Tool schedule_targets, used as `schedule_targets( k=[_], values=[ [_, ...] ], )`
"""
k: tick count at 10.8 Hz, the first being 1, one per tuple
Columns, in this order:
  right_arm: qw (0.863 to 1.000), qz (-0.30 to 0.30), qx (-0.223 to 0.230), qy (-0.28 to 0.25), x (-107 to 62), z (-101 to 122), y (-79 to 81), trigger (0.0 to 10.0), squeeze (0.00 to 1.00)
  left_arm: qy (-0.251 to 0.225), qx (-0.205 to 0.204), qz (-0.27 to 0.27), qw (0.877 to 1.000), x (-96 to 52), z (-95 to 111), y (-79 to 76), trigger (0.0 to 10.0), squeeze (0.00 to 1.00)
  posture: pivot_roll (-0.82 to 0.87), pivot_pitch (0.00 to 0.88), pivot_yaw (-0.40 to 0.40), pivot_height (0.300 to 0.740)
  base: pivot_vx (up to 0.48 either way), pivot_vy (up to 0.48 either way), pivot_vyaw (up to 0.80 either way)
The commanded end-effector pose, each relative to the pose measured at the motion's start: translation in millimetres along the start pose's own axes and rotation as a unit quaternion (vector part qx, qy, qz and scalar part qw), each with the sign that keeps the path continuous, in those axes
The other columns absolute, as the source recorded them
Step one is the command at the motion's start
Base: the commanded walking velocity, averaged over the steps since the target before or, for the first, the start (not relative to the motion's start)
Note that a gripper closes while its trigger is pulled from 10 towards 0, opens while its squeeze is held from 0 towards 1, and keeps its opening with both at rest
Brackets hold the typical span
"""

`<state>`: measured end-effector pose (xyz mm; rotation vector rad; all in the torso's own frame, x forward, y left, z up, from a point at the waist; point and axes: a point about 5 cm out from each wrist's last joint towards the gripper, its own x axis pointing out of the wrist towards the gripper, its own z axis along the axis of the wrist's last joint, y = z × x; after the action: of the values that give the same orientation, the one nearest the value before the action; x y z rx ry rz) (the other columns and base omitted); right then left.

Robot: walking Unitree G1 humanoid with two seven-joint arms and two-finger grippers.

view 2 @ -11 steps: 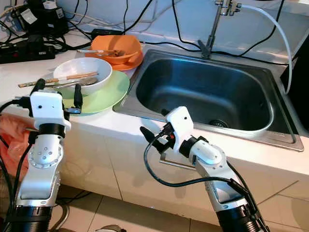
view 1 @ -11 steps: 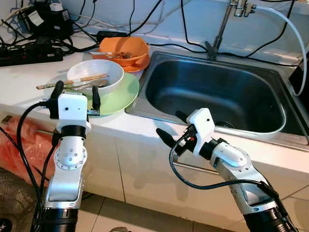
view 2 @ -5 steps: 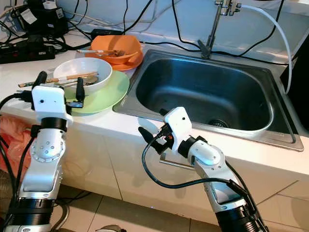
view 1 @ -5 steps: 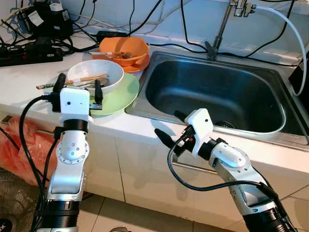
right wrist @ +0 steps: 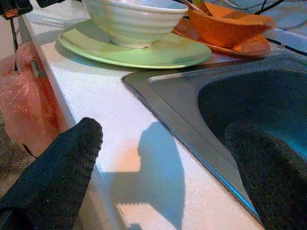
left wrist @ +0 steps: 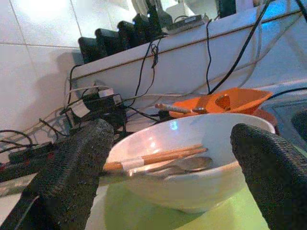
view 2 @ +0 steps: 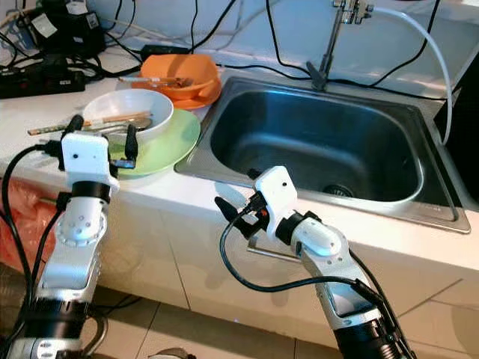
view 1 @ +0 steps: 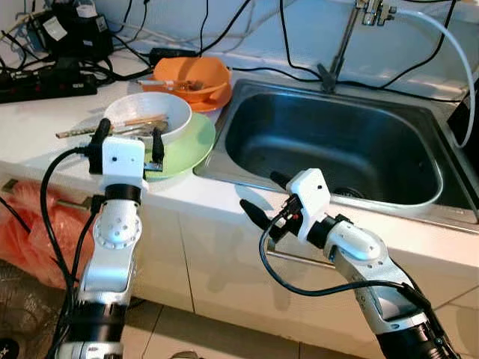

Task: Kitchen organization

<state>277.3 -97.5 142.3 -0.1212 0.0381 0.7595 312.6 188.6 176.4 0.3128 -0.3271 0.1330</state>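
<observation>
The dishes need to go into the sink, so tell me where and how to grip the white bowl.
Probably grip the white bowl by its near rim, one finger inside and one outside. The left gripper, open, already faces that side. The wall looks thin and upright there. The chopsticks and spoon lie across the inside and jut over the robot's-left rim, so avoid that part. The bowl sits on the green plate, so lift straight up.

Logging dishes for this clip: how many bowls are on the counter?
2. A white bowl holding chopsticks sits on the green plate left of the sink; an orange bowl sits behind it on an orange plate. None seem hidden.
</observation>
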Motion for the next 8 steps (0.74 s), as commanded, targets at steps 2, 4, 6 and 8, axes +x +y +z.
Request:
schedule_targets(
  k=[2,4,6,8],
  values=[
    [1.000,-0.001,-0.011,-0.005,-2.4,1.1,2.8,10.0,0.00,-0.003,-0.003,-0.015,1.000,2.8,-1.8,-2.6,10.0,0.00,0.10,0.000,-0.023,0.740,0.000,0.000,0.00],
    [1.000,-0.001,-0.012,-0.005,-1.9,1.5,3.8,10.0,0.00,0.000,-0.011,-0.019,1.000,6.1,-4.3,-3.9,10.0,0.00,0.09,0.000,-0.018,0.740,0.000,0.000,0.00],
    [1.000,-0.002,-0.013,-0.005,-2.4,1.4,3.8,10.0,0.00,0.010,-0.020,-0.013,1.000,8.1,-7.7,-2.3,10.0,0.00,0.09,0.000,-0.018,0.740,0.000,0.000,0.00],
    [1.000,0.003,-0.009,-0.002,-3.0,0.5,4.6,10.0,0.00,0.011,-0.025,-0.007,1.000,10.6,-9.0,1.2,10.0,0.00,0.09,0.000,-0.018,0.740,0.000,0.000,0.00]
  ],
)
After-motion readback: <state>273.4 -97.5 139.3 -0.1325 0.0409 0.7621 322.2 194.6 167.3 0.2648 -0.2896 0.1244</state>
